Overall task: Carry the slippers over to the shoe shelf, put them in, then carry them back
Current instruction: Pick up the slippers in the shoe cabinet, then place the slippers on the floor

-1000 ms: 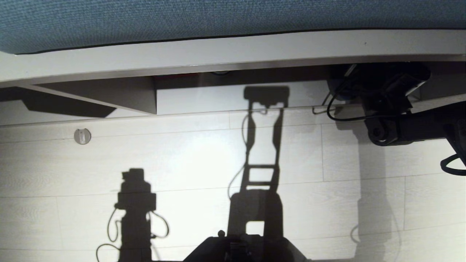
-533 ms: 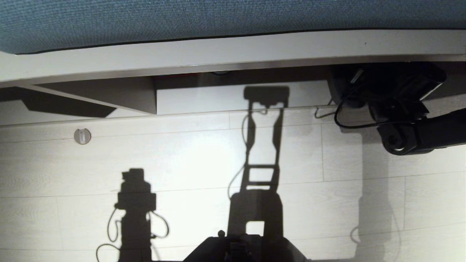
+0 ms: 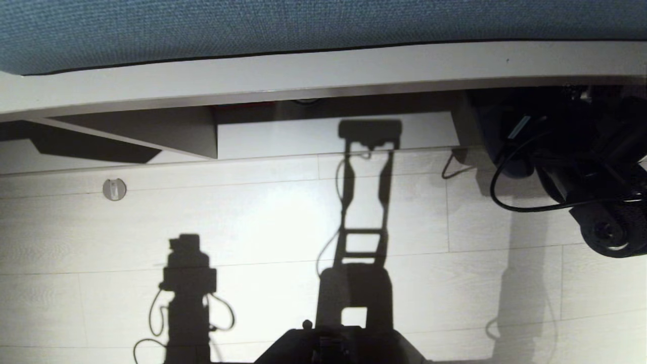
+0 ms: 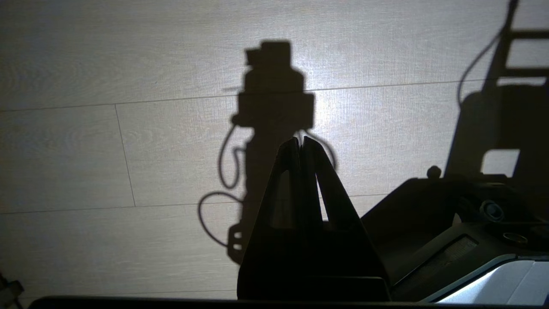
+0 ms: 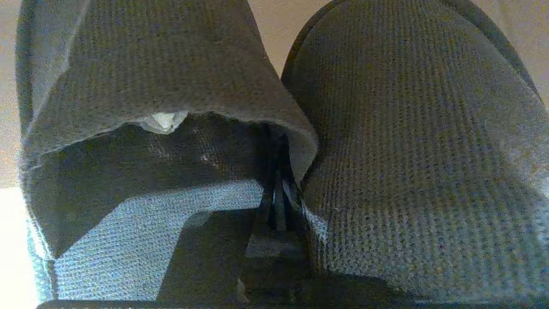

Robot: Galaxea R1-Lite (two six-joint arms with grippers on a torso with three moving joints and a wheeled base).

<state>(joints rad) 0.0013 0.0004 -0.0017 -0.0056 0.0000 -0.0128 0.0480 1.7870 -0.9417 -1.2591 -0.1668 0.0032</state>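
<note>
Right wrist view alone shows right claw (image 5: pixel 279 189) pinching the slippers (image 5: pixel 386 150) at their touching inner edges, head view only dark arm by shoe shelf (image 3: pixel 323 134); left claw (image 4: pixel 302 143) pressed together over floor (image 4: pixel 128 150).

A pale wood-grain plank floor (image 3: pixel 263 222) filled most of the head view, lit hard enough that a bright patch sat on its middle and sharp dark shadows (image 3: pixel 188 293) lay across it. Along the far edge ran a blue woven cushion (image 3: pixel 252 25) on a pale wooden board (image 3: pixel 303 76), with a dark recess beneath and a slanted wooden support (image 3: pixel 167 132). A small round metal fitting (image 3: pixel 114 189) sat in the floor near that support.
</note>
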